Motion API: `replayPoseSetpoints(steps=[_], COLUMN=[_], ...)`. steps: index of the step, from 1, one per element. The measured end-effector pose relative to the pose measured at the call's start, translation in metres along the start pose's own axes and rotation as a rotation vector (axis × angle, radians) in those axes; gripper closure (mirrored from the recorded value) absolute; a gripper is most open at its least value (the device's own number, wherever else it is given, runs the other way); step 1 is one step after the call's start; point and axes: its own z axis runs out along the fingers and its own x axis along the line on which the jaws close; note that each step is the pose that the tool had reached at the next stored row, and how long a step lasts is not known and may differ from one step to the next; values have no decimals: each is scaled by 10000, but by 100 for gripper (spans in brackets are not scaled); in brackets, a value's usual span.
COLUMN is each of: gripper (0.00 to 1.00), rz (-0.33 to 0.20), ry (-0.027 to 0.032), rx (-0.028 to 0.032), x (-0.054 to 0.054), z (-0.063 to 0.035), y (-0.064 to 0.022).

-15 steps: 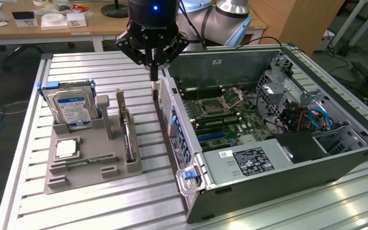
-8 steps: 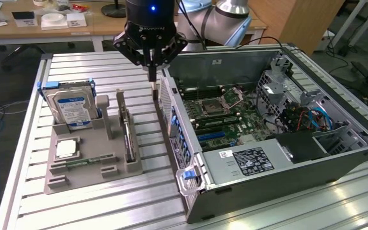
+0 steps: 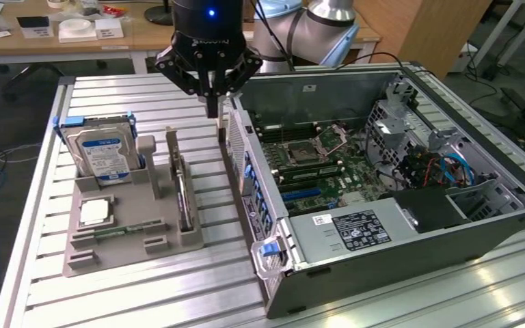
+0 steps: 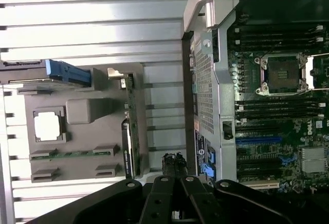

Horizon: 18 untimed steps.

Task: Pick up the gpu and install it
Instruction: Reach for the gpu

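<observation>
The gpu (image 3: 182, 199) stands on its long edge in a slot of the grey holder (image 3: 135, 256), a thin dark card near the holder's side that faces the computer case. In the wrist view the gpu (image 4: 128, 131) shows edge-on. My gripper (image 3: 212, 111) hangs above the table's ribbed top, beyond the far end of the holder and just outside the wall of the open case (image 3: 244, 147). Its fingers are shut together with nothing between them. The wrist view shows the shut gripper (image 4: 175, 160) over the strip between holder and case (image 4: 205, 80).
The holder also carries an upright hard drive (image 3: 106, 154), a square processor chip (image 3: 96, 210) and a memory stick (image 3: 121, 232). The open case lies on its side with the motherboard (image 3: 313, 160) exposed and blue slots (image 3: 310, 194) near its middle. Desks stand behind.
</observation>
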Motion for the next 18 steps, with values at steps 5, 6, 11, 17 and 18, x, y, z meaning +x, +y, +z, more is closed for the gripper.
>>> replayPoseSetpoints(steps=[5,6,11,17,18], gripper=[89,89,89,89,89], rz=[0,1,0,0,1], ry=[0,0,0,0,0], rx=[0,0,1,0,0], x=[55,66,118,181,191], z=[-2,-2,-5,-7,-7], y=[-17,-20,-38,-59,-63])
